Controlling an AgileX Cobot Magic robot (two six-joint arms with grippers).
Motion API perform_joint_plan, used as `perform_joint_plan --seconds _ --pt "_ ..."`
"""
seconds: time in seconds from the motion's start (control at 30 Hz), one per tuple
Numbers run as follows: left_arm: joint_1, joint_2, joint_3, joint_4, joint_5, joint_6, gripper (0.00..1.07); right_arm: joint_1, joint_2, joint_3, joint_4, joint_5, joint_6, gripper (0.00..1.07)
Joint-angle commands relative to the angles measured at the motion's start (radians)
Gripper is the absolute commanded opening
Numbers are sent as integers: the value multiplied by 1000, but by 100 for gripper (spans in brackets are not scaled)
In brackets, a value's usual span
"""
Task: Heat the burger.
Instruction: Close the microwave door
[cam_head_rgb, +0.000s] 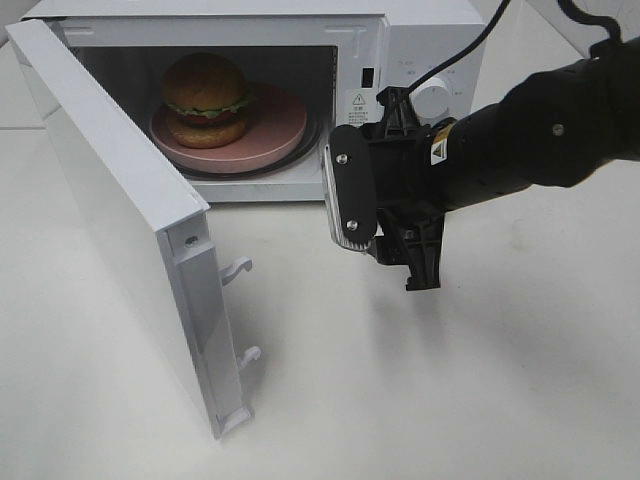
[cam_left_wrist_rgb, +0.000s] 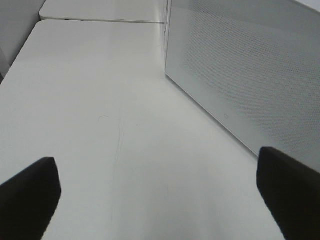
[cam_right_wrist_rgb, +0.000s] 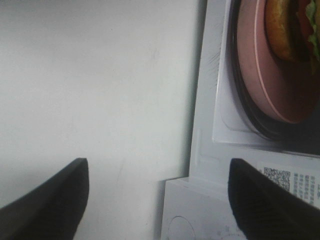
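Glossy golden-brown burger (cam_head_rgb: 206, 98) with green lettuce sits on flat pink round plate (cam_head_rgb: 280, 125) inside white microwave (cam_head_rgb: 420, 40), upper left of frame. Right gripper (cam_right_wrist_rgb: 159, 200) at centre right, jaws wide, empty. Open white door (cam_head_rgb: 110, 190) swings lower left. Left gripper (cam_left_wrist_rgb: 160, 195) wide, empty.

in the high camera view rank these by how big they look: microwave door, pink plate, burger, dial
Largest to smallest:
1. microwave door, though it swings toward the camera, which enlarges it
2. pink plate
3. burger
4. dial, partly hidden
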Motion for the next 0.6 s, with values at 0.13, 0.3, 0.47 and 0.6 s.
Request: perform_joint_plan --seconds 0.13,0.3,0.47,0.6 --pt "1 -18 2 0 -2 3 100 -6 -113 101 -1 -81 117 75" --pt "1 -18 2 0 -2 3 100 -6 -173 158 -1 -86 200 75" --pt "1 -18 2 0 -2 3 100 -6 -234 220 -1 -89 289 75" --pt "1 -18 2 0 -2 3 100 -6 -269 254 3 -89 365 75"
